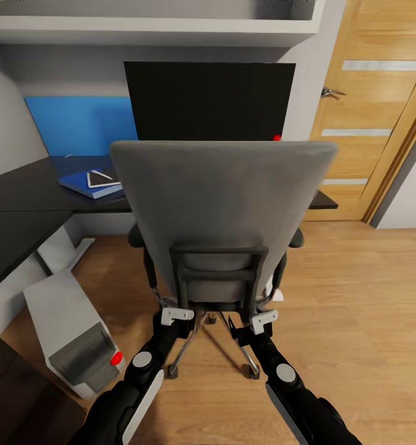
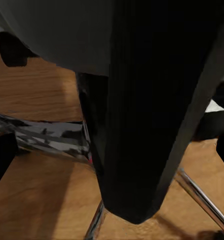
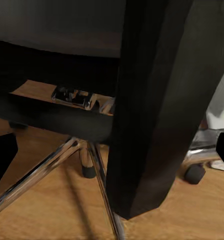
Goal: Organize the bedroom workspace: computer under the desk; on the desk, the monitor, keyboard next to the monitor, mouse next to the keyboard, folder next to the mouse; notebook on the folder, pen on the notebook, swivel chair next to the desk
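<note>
Both arms (image 1: 140,371) forward — grippers visible

Swivel chair (image 1: 223,210) before desk (image 1: 22,204); computer (image 1: 72,337) left.

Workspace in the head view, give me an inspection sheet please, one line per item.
Surface: dark desk, L-shaped, under a shelf.
Job's things: monitor on desk; swivel chair in front, back toward the robot; blue folder on desk; computer on the floor beside the desk.
Clutter: nothing seen.
Grippers: left gripper and right gripper at the chair's lower back frame; closure unclear.
Cables: nothing seen.
Surroundings: wooden door, wood floor.
</note>
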Controlling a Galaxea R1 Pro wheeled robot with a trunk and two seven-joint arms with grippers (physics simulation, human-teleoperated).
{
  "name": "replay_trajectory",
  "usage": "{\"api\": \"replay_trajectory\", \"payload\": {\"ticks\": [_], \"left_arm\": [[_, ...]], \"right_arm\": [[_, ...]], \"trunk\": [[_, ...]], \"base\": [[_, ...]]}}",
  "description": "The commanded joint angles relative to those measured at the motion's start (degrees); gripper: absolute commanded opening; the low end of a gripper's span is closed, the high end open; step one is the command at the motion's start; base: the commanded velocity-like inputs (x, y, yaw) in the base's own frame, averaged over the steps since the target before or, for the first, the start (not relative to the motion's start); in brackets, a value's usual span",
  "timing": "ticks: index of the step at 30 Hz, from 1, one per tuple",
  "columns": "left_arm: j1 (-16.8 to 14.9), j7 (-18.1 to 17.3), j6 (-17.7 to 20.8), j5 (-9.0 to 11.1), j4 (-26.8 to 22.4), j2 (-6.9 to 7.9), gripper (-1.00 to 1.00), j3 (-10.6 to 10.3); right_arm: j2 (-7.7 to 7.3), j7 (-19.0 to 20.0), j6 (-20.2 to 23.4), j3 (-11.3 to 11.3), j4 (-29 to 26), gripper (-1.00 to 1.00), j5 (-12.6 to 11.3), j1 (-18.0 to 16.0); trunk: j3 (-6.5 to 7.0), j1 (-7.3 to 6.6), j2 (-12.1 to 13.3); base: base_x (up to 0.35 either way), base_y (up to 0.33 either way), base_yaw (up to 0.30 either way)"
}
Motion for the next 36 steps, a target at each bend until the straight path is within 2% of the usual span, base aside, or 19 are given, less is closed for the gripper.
{"api": "replay_trajectory", "payload": {"ticks": [1,24,36], "left_arm": [[-0.04,0.43,0.26,0.6,-0.09,0.03,1.0,-0.14],[-0.04,0.42,0.36,0.64,-0.1,0.03,1.0,-0.1],[-0.04,0.5,0.2,0.69,-0.09,-0.03,1.0,-0.09]], "right_arm": [[-0.08,-0.47,-0.02,0.28,-0.05,1.0,-0.6,-0.06],[-0.04,-0.59,-0.02,0.22,-0.02,1.0,-0.6,-0.06],[0.09,-0.88,0.05,-0.13,0.26,1.0,-0.68,-0.06]], "trunk": [[-0.05,-0.04,-0.02],[-0.05,-0.04,-0.02],[2.61,-0.34,0.14]], "base": [[-0.242,-0.057,0.0],[-0.316,-0.082,0.0],[-0.332,-0.054,0.0]]}}
